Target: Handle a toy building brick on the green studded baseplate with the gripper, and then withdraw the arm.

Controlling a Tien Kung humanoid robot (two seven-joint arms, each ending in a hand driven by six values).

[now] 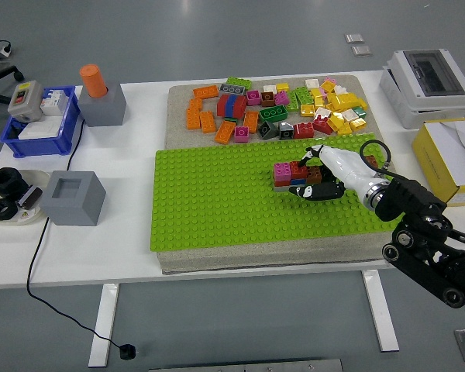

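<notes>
Single head view only, mounted high on the robot's side, looking forward and down over the white table (124,256), whose near edge runs across the lower frame with grey floor below it and beyond the far edge. It sits far enough back to take in the whole green studded baseplate (217,201) at centre, the blue bin (19,139) at left and the yellow box (457,159) at right. The right arm (426,240) enters from the lower right corner; no second view shares the scene.
</notes>
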